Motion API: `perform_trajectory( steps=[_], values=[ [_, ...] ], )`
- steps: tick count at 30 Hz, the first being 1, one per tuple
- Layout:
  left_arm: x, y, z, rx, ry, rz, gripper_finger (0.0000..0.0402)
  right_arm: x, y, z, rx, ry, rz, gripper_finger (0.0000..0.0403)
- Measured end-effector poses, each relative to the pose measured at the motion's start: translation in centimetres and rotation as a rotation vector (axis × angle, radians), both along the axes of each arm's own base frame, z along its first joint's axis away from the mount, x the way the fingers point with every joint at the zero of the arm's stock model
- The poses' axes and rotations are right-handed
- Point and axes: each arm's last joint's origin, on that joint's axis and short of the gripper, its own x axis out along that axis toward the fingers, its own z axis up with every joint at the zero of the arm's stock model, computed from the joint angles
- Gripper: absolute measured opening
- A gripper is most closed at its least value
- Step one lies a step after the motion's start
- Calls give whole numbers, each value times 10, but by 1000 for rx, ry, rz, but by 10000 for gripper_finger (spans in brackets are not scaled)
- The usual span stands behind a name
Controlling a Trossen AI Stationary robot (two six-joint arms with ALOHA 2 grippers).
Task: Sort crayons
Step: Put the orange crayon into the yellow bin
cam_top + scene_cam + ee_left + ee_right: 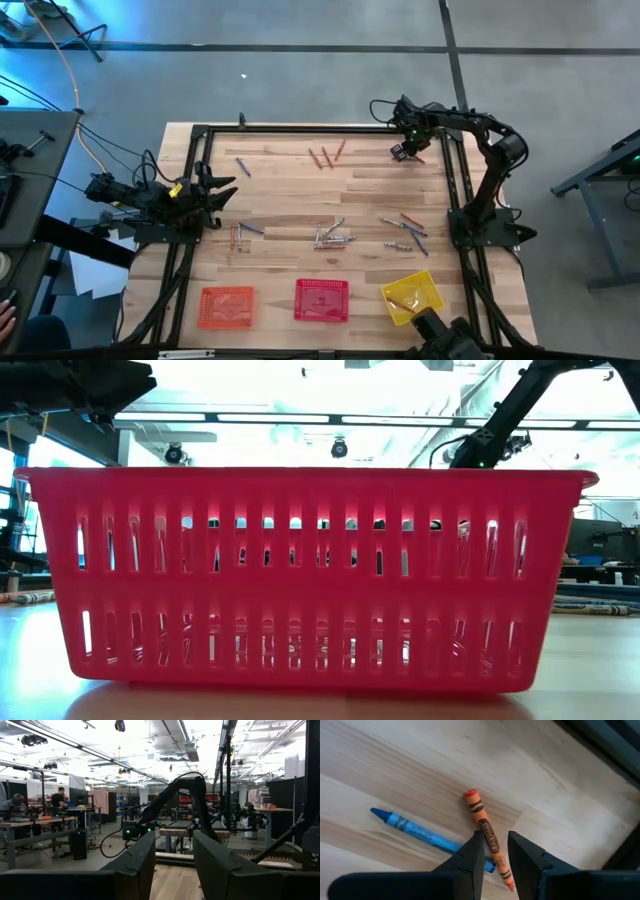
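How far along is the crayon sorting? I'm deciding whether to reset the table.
Early. Done: only the yellow basket shows crayons inside. In hand: the right gripper is at an orange crayon beside a blue crayon. Left: several crayon clusters on the table; the left gripper waits at the left edge.

Overhead sees the whole table (300, 200) (low view basket-blocked (300, 570)).

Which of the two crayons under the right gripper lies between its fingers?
The orange crayon: the right gripper is open around its lower half. The blue crayon runs under the left finger, with only its end showing between the fingers.
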Motion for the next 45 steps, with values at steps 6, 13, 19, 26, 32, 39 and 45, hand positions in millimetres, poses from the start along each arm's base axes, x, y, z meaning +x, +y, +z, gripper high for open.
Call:
perform_trajectory(
  steps=[6, 13, 19, 26, 32, 39, 45],
  values=[
    [0, 0, 0, 0, 0, 0, 117, 0, 0, 0, 2, -3, 0, 78],
    [0, 0, 0, -7, -3, -2, 117, 1, 1, 0, 9, -13, -1, 78],
    [0, 0, 0, -7, -2, -2, 117, 2, 1, -7, 41, -12, -21, 78],
    [0, 0, 0, -7, -2, -2, 117, 7, -1, -15, 54, 6, -5, 78],
    [0, 0, 0, -7, -1, -2, 117, 7, -1, -15, 56, 8, -3, 78],
    [0, 0, 0, -7, -2, -2, 117, 7, 0, -15, 55, 10, -10, 56],
    [0, 0, 0, -7, -2, -2, 117, 6, 0, -15, 54, 16, -23, 12]
  ],
)
